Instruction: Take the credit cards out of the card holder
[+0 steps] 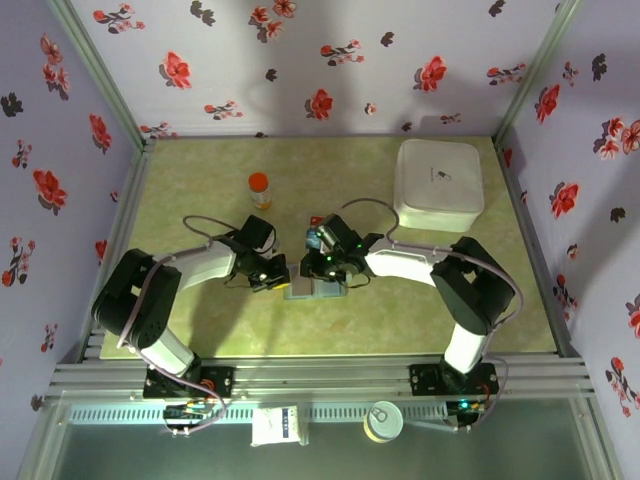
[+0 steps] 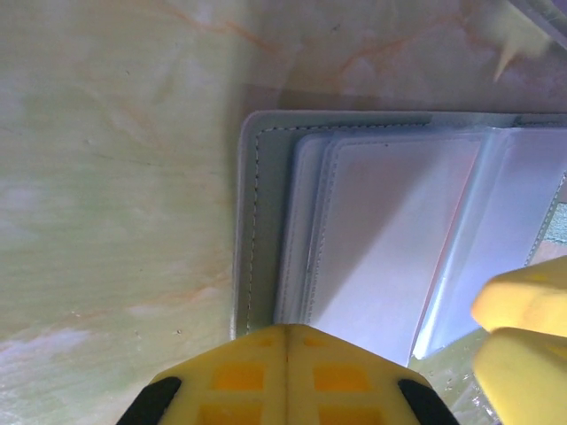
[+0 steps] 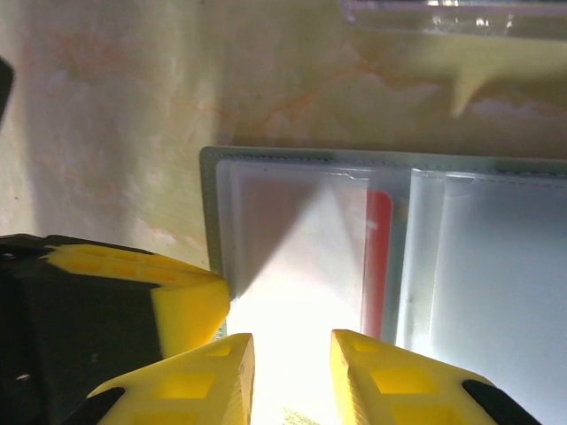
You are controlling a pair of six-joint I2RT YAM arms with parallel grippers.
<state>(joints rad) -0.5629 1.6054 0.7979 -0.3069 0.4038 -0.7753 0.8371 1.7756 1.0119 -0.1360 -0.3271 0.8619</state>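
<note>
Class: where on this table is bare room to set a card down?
Bare: far strip between orange bottle and white box; far-left corner left of the bottle. Crowded: centre, where left gripper and right gripper meet over the card holder.

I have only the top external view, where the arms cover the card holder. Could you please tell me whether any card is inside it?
Observer: Yes. On the right wrist view, a red credit card sits under a clear sleeve of the open card holder.
Operator: Thank you. Is the right gripper open?
Observer: The right gripper has a narrow gap between its fingers, with nothing gripped, over the holder's near edge.
Operator: And the left gripper, please?
Observer: On the left wrist view, the left gripper is shut. Its fingers are pressed together at the holder's near edge, with nothing visible between them.
</note>
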